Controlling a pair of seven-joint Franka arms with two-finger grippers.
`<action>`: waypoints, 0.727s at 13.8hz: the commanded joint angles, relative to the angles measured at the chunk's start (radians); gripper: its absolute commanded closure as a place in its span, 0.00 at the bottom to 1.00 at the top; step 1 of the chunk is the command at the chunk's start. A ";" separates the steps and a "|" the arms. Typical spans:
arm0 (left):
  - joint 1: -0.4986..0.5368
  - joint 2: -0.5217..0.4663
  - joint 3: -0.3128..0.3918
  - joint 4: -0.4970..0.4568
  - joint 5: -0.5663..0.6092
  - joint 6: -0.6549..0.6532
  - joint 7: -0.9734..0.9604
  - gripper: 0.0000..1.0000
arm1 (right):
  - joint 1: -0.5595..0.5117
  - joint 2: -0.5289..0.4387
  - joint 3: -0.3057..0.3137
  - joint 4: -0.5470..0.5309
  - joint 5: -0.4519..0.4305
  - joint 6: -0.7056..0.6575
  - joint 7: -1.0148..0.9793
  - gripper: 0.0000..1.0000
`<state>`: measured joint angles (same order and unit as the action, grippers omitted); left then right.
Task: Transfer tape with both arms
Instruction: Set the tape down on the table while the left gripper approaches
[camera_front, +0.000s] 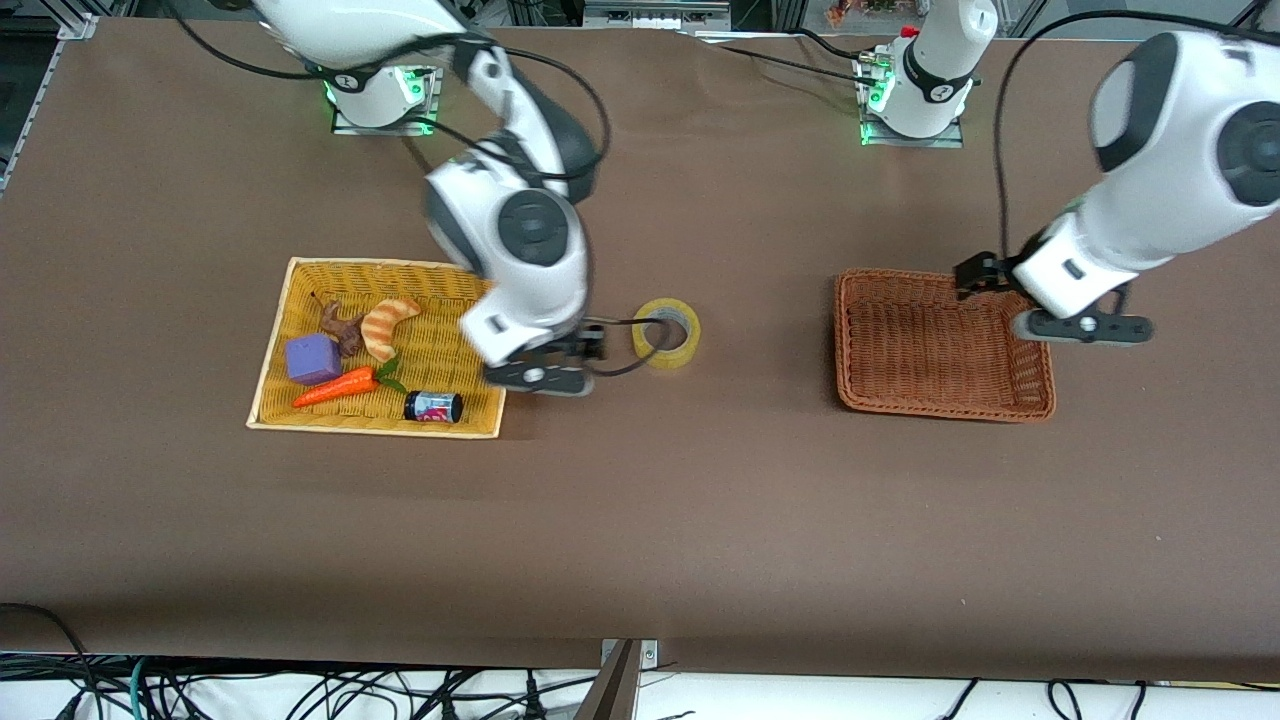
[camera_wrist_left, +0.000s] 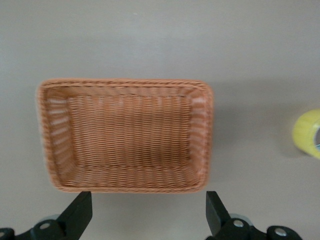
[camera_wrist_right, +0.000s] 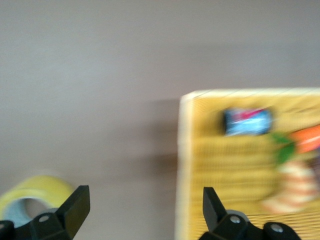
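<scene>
At the left of the front view, a yellow basket (camera_front: 300, 400) on the desk (camera_front: 700, 520) holds a croissant (camera_front: 388, 325), a purple block (camera_front: 313, 359), a carrot (camera_front: 337, 388) and a small jar (camera_front: 433, 407). The right hand (camera_front: 560, 365) hangs over the basket's edge, released and empty. The tape (camera_front: 667, 333) lies on the desk at mid-frame, just beside that hand. At the right, the left hand (camera_front: 1060, 300), also spread open and empty, hovers over the brown basket (camera_front: 940, 345).

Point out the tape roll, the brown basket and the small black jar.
tape roll (camera_front: 667, 333), front view, on its yellowish upper rim.
brown basket (camera_front: 1030, 375), front view, on its side wall.
small black jar (camera_front: 433, 407), front view, on its colourful label.
</scene>
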<state>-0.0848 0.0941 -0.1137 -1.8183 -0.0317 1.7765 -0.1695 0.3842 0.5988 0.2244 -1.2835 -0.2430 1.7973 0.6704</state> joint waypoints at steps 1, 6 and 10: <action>-0.004 0.045 -0.101 0.008 -0.014 0.032 -0.158 0.00 | -0.158 -0.089 0.012 -0.028 0.056 -0.091 -0.237 0.00; -0.078 0.189 -0.242 -0.007 -0.042 0.249 -0.451 0.00 | -0.437 -0.192 -0.014 -0.017 0.131 -0.219 -0.575 0.00; -0.220 0.350 -0.241 -0.016 -0.028 0.489 -0.611 0.00 | -0.525 -0.241 -0.036 -0.005 0.183 -0.291 -0.675 0.00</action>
<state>-0.2512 0.3723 -0.3594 -1.8457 -0.0541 2.1799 -0.7149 -0.1415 0.4019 0.1875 -1.2813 -0.0748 1.5447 0.0164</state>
